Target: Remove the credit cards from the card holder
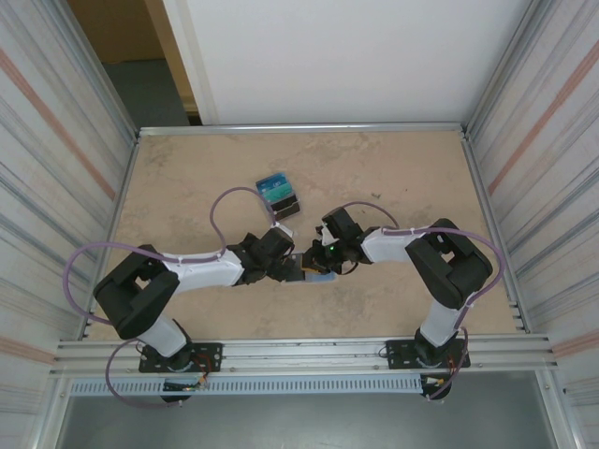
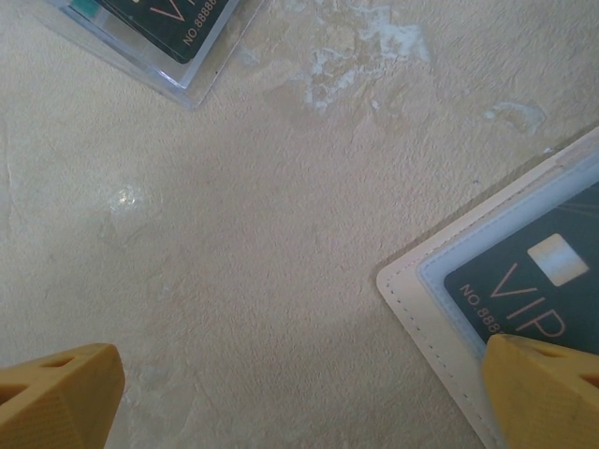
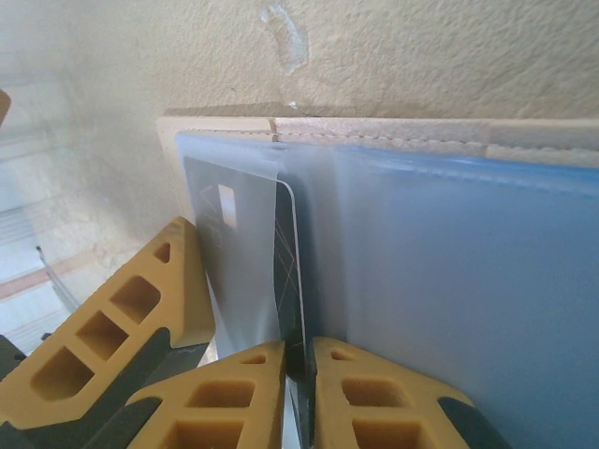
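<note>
On the bench (image 1: 393,178), the open card holder (image 3: 449,281) is laid at 5 o'clock from the card pile (image 1: 278,194). One card (image 3: 288,271) is pinched by the right end effector (image 3: 298,360) for extraction. The left end effector (image 2: 299,391) is spread wide.

Dark credit card (image 2: 533,281) in card holder (image 2: 402,299), left wrist view: large pinkish "VIP" across face; under it small print "NO.888", further digits hidden

Second dark card (image 2: 159,19) at top-left corner of same view: pinkish "VIP", letter tops cut by frame edge; beside it small print "NO.8888", remainder out of frame

Right wrist view: dark credit card seen nearly edge-on, print unreadable

Top external view: cards too small, no lettering legible
</note>
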Controlling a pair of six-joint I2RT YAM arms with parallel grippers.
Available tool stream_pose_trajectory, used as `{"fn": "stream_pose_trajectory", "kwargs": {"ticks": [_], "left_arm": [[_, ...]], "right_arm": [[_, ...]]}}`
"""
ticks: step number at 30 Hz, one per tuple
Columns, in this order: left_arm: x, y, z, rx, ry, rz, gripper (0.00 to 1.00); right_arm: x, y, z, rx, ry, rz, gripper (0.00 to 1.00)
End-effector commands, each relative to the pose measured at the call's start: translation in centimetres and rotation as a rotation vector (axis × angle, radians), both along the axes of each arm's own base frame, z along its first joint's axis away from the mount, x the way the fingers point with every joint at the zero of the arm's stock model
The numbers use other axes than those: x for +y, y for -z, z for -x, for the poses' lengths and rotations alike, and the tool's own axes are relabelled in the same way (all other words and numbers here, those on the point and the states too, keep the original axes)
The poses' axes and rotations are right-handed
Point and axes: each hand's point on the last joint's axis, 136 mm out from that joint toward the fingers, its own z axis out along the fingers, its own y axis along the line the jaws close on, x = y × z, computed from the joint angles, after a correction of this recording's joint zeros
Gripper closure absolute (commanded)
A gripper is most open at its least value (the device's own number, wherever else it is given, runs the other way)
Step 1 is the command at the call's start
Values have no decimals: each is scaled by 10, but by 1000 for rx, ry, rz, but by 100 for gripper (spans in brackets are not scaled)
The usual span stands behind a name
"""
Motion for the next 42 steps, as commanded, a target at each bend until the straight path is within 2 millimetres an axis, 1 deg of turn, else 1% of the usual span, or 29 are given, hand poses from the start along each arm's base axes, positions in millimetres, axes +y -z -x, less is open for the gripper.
{"fn": "stream_pose_trajectory", "kwargs": {"ticks": [1,4,6,7,16,26,33,42], "left_arm": [[10,11,9,39,-2,-76,1],[9,9,8,36,-3,-74,1],[10,8,8,34,-5,-75,1],[10,7,8,32,-4,-76,1],[9,3,5,20,-4,-83,1],[8,5,4,23,-4,-89,1],[10,5,3,15,-3,-98,1],[6,5,-3,-10,16,-110,1]], "right_arm": [[3,-5,-1,11,10,-48,87],[2,-7,-2,6,19,-62,93],[1,-8,-3,4,22,-65,99],[0,-7,-3,4,24,-61,100],[-18,5,-4,17,60,-1,100],[-26,7,-6,14,66,26,100],[-34,6,-7,-4,60,79,100],[-41,7,-10,-33,40,138,100]]}}
